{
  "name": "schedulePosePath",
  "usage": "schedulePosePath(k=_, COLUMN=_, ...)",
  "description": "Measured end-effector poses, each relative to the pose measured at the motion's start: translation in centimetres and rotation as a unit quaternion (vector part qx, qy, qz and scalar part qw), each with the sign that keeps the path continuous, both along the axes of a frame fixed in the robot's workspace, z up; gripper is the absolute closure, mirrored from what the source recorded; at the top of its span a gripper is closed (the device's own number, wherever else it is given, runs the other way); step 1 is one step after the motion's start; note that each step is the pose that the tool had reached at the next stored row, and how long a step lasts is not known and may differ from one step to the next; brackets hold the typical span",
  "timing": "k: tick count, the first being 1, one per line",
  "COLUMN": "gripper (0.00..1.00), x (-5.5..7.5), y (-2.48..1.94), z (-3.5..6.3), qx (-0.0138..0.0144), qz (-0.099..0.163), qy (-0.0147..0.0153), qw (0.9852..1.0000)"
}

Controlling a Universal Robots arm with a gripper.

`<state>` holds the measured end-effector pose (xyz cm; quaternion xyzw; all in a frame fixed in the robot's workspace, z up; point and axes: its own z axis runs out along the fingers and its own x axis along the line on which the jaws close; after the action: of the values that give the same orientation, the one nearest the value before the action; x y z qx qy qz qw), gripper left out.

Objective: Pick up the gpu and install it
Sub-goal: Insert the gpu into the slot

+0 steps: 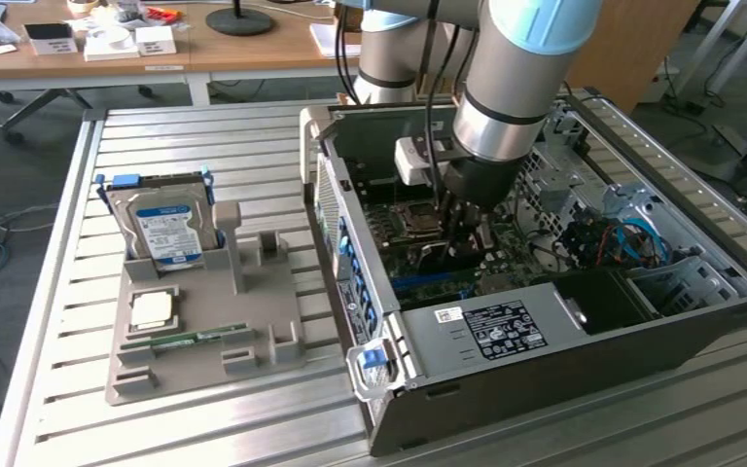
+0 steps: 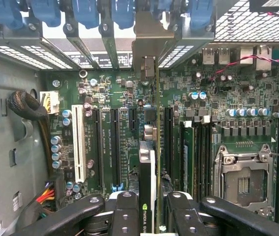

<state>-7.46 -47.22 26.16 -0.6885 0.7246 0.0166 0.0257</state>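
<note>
The gpu [image 2: 148,164] stands on edge between my fingers [image 2: 124,211], black cooler on one face and thin green board on the other. Its silver end bracket [image 2: 148,46] reaches the case's rear slot openings. My gripper [image 2: 151,209] is shut on the gpu, low over the green motherboard [image 2: 109,93]. Black expansion slots [image 2: 114,147] run parallel beside the card. I cannot tell whether its lower edge sits in a slot. In the exterior view my gripper [image 1: 458,229] is down inside the open computer case [image 1: 529,331], with the dark gpu [image 1: 442,258] beneath it.
A white slot [image 2: 78,147], capacitors and a cable bundle [image 2: 28,105] lie to one side of the card, memory slots and the CPU socket [image 2: 242,182] to the other. At the exterior view's left, a grey holder [image 1: 192,336] carries a hard drive [image 1: 166,233], a chip [image 1: 153,309] and a memory stick [image 1: 198,339].
</note>
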Motion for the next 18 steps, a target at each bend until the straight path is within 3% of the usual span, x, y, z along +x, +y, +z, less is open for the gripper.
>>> schedulePosePath(k=18, gripper=0.73, x=-0.42, y=0.05, z=-0.33, qx=0.0002, qz=0.0, qy=-0.0001, qw=1.0)
